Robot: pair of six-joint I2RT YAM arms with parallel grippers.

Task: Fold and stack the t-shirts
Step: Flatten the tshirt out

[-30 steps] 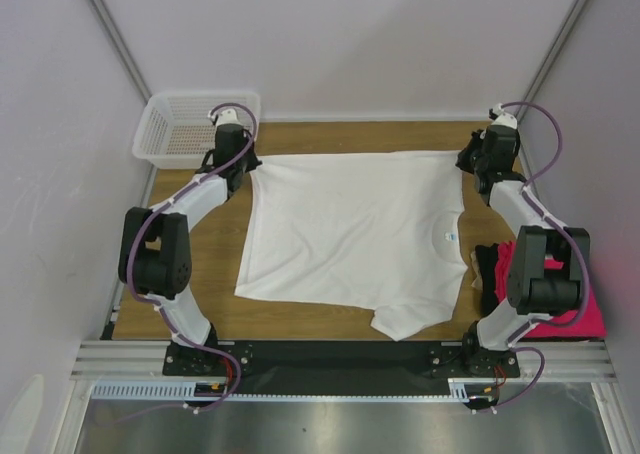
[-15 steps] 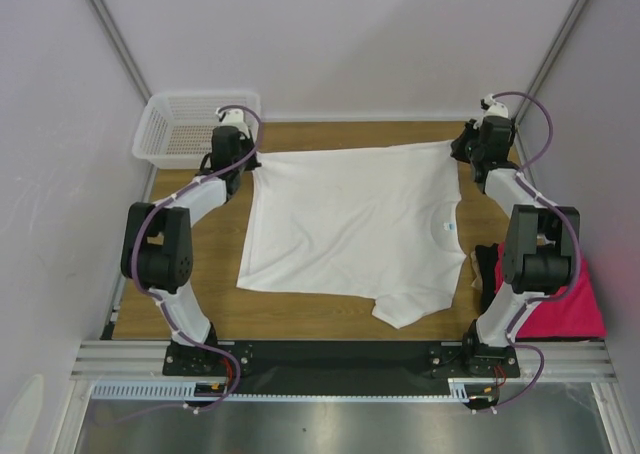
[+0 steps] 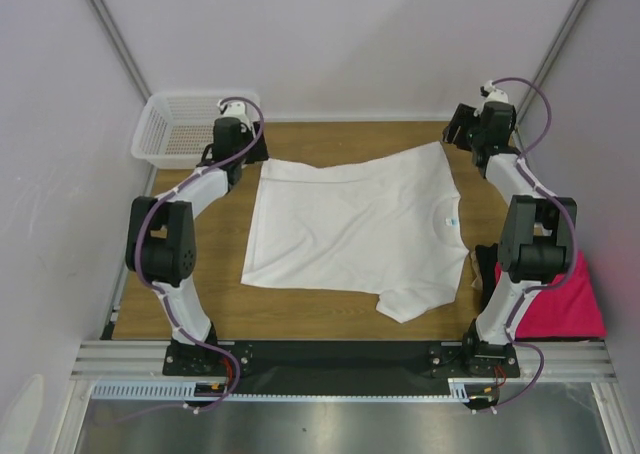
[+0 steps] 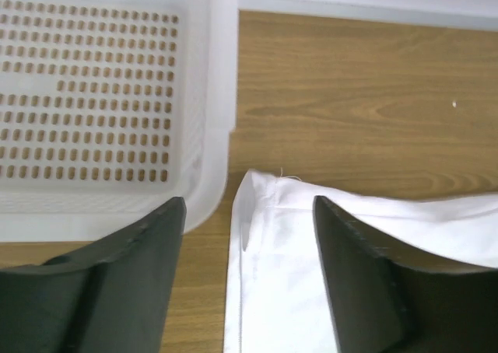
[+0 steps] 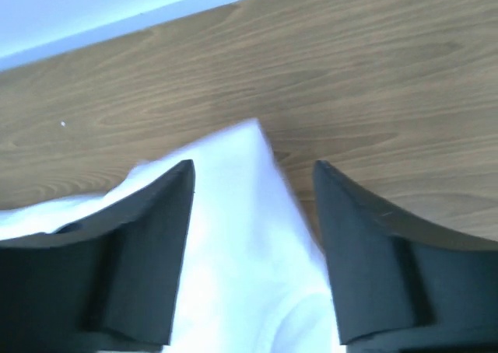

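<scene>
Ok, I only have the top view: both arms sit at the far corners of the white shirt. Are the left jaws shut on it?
Observer: No. The left wrist view shows the left jaws open, with the shirt corner lying unclamped on the table between them.
Operator: And the right side?
Observer: The right wrist view shows the right jaws open too, and that corner lies loose between them.
Operator: Is the basket in the way on the left?
Observer: In the left wrist view the basket corner sits close beside the shirt corner, with no cloth over its rim.
</scene>
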